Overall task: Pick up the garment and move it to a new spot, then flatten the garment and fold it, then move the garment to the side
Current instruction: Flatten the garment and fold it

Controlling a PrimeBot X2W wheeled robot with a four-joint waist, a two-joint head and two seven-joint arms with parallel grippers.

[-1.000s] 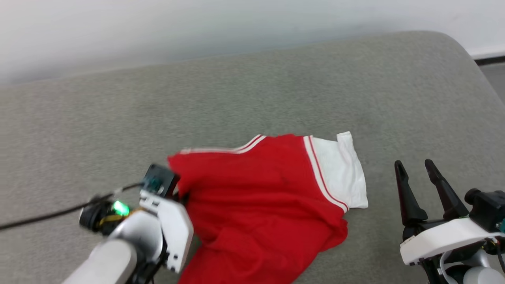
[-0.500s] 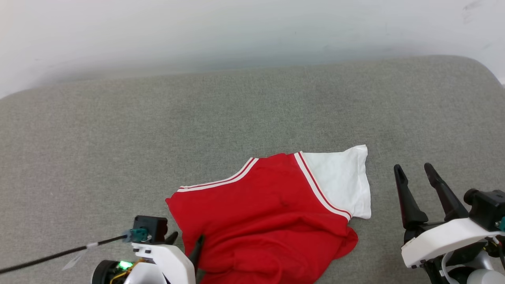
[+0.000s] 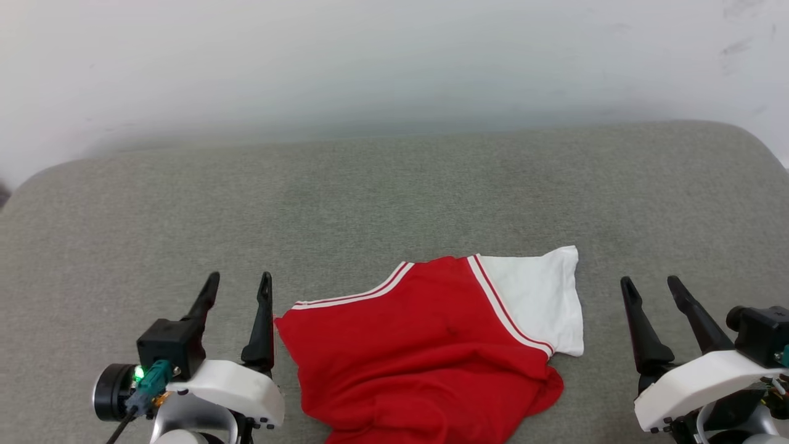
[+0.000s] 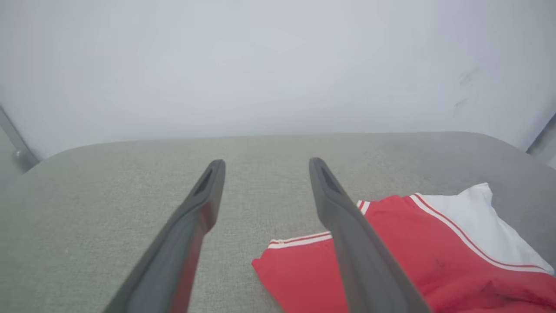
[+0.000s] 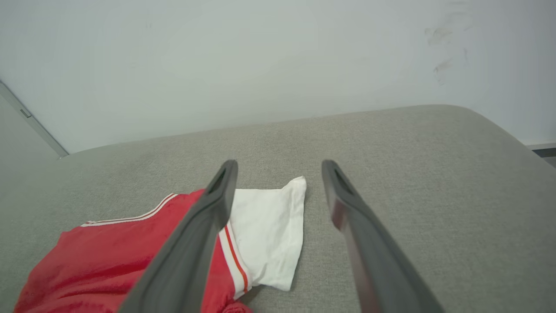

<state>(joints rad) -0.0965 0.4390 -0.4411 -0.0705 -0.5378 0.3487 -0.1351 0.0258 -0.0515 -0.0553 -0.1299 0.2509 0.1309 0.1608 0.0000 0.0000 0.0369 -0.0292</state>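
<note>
The garment (image 3: 425, 351), a red jersey with one white sleeve (image 3: 539, 296) and red-white stripe trim, lies rumpled on the grey cushion near its front edge. Its print side is hidden. My left gripper (image 3: 239, 282) stands open just left of the garment's red edge, with nothing between its fingers. In the left wrist view the garment (image 4: 404, 256) lies to the right of the open left gripper (image 4: 265, 167). My right gripper (image 3: 652, 287) stands open to the right of the white sleeve, apart from it. In the right wrist view the sleeve (image 5: 267, 230) lies under and left of the open right gripper (image 5: 280, 167).
The grey fabric cushion (image 3: 370, 197) spreads wide behind and to both sides of the garment. A pale wall (image 3: 394, 55) rises behind it. The cushion's rounded corners show at far left and far right.
My left gripper has let go of the garment's left edge and pulled back to its left, fingers now level and open. The head camera has tilted, shifting the whole view down.
</note>
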